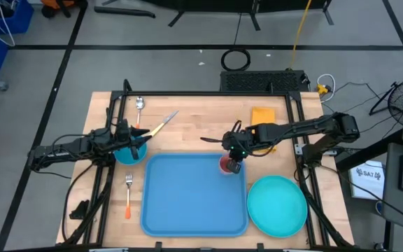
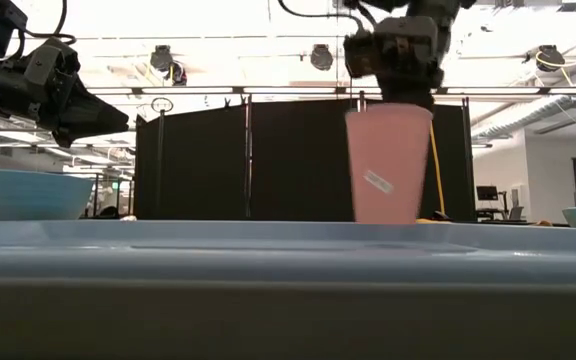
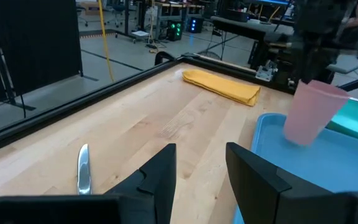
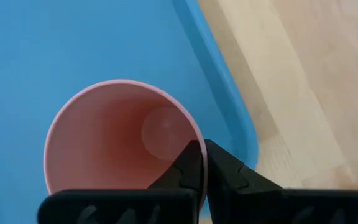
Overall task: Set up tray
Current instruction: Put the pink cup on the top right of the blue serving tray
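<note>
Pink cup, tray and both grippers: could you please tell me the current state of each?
pink cup: upright, empty, over the tray's corner.
tray: flat on the table.
right gripper: shut on the cup's rim.
left gripper: open, holding nothing.

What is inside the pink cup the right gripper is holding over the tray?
Nothing visible: the right wrist view looks down into the pink cup and shows only its bare bottom. The right gripper pinches the rim over the tray corner. Its fingers cover a small part of the inner wall.

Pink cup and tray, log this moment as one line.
right tool: shut on pink cup rim, over tray | left tool: open, above blue bowl
</note>
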Robot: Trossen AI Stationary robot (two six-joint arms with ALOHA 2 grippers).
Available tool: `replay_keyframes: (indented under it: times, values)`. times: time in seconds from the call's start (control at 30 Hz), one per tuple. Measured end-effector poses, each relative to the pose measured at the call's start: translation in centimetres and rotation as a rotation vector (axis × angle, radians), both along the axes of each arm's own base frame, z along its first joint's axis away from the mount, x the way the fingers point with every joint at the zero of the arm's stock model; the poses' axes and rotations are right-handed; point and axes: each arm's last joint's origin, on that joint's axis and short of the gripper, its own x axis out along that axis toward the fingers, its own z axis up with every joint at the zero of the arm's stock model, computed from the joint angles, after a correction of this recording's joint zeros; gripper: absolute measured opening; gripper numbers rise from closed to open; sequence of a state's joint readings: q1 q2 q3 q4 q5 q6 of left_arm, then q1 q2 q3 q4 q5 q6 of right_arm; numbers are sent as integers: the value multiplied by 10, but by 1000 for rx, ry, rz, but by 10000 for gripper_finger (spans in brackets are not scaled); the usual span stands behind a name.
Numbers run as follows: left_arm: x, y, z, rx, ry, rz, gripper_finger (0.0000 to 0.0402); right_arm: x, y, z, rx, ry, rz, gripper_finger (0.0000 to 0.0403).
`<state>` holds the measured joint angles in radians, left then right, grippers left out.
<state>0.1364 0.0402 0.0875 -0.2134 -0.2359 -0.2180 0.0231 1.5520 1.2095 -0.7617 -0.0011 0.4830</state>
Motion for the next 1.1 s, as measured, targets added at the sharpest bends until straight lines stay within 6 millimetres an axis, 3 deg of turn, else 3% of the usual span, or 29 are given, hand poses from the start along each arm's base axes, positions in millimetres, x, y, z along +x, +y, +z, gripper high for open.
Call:
replay_keyframes:
  times: [0.2, 0.63, 1.1]
  values:
    - [0, 0, 0, 5, 2, -1, 143, -4, -1, -17, 1, 8, -13, 0]
    - [0, 0, 0, 5, 2, 0, 143, -6, -2, -20, -40, 21, -28, 3]
    - [0, 0, 0, 4, 2, -2, 143, -7, -1, -22, -6, 32, -59, 79]
